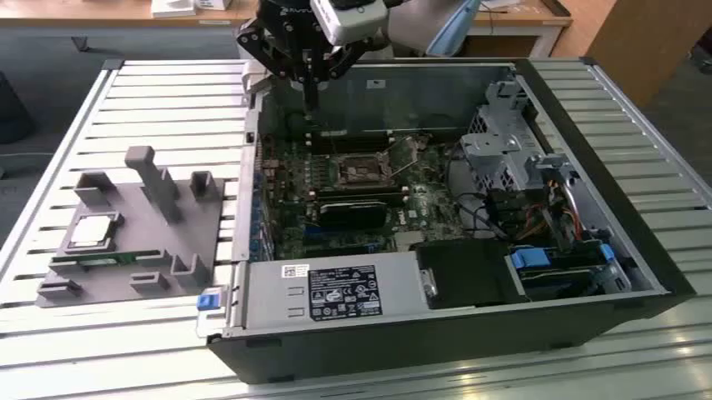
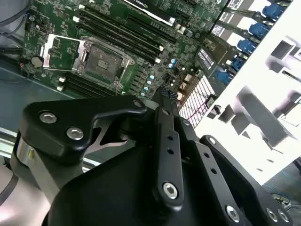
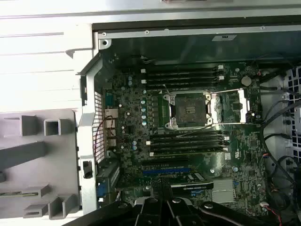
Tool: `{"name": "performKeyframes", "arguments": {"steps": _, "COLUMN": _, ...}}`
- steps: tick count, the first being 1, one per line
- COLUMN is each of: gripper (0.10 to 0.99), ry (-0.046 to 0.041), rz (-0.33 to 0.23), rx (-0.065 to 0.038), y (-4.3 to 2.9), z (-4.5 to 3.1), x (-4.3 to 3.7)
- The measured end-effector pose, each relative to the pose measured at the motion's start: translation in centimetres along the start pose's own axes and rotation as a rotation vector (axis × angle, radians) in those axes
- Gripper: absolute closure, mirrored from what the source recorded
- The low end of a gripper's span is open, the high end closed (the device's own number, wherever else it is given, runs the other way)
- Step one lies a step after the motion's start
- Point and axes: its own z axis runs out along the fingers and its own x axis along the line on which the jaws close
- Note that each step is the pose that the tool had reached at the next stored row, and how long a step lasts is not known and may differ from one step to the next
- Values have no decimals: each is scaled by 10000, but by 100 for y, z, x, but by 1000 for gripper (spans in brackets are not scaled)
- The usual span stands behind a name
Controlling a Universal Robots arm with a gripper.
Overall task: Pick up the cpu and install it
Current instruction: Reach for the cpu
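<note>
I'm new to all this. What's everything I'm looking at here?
cpu: one, silver, on the holder, exterior view's left.
memory stick: one, green, on the holder beside the cpu.
holder: one, grey, on the table beside the case.
computer case: one, black, open, on the table.
motherboard: one, green, inside the case.
socket: one, silver-framed, open and empty, on the motherboard.
table: one, white, slatted, under everything.
gripper: one, black, shut, empty, over the motherboard.
</note>
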Motion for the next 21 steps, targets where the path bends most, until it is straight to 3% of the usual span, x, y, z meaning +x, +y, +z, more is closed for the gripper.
{"name": "performKeyframes", "arguments": {"steps": 21, "gripper": 980, "ry": 0, "rz": 0, "rx": 0, "y": -3, "z": 0, "x": 41}}
